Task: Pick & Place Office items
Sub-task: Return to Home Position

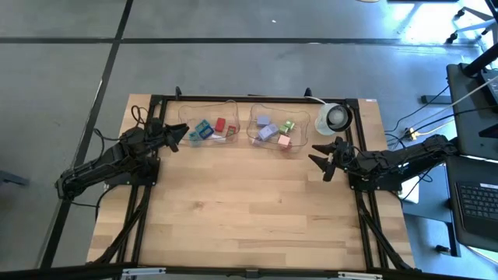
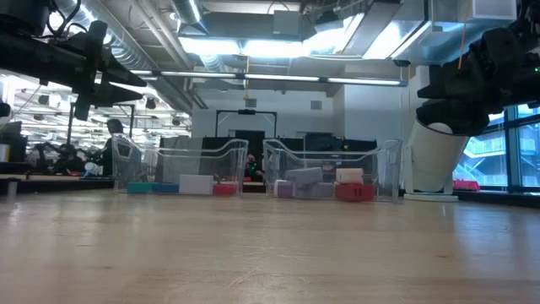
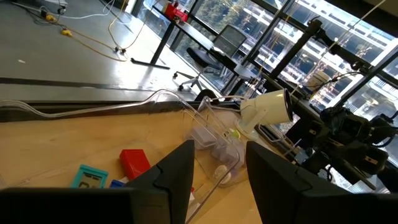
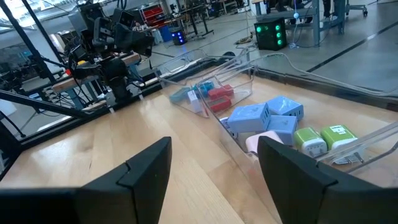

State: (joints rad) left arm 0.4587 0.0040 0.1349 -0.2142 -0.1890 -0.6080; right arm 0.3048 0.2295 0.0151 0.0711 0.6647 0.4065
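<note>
Wooden table point(image 1: 233, 202) holds office items point(image 1: 268, 133) in trays point(image 1: 257, 109) between left gripper point(image 1: 182, 138) and right gripper point(image 1: 314, 153), both spread apart.

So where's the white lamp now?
In the high view, the white lamp sits at the far right, just beside the right clear tray, beyond the right gripper.

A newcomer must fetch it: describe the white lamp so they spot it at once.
On the wooden table, two clear trays sit along the far edge. Just right of the right-hand tray stands the white lamp, the only round thing there, outside both trays.
</note>
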